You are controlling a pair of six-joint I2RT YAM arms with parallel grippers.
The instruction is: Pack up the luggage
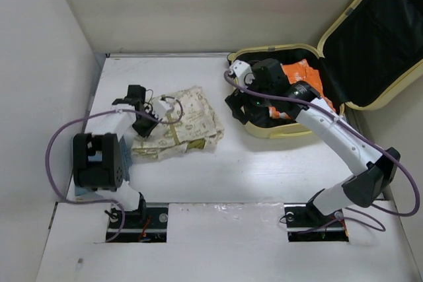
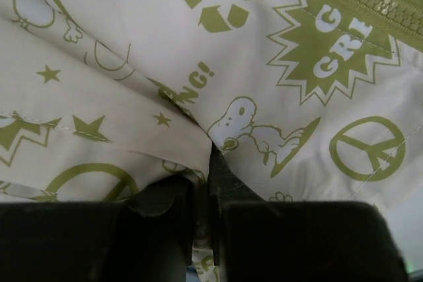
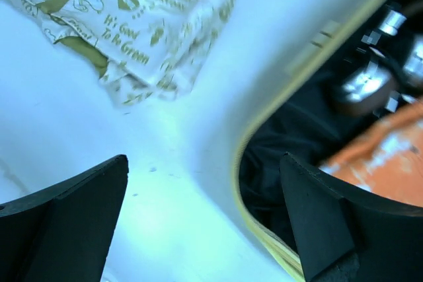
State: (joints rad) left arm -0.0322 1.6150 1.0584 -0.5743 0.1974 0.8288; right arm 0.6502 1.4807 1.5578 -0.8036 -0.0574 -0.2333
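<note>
Left gripper (image 2: 209,163): jaws pinched together on a fold of the printed cloth (image 1: 188,123), probably to lift it for packing. Right gripper (image 1: 239,107): jaws wide apart, empty, poised at the near rim of the luggage (image 1: 281,131), which lies open at far right with an orange cloth (image 1: 299,72) inside.

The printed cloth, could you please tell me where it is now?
In the top view the printed cloth lies on the table left of centre, its left side pinched by the left gripper, with the open luggage to its right.
</note>
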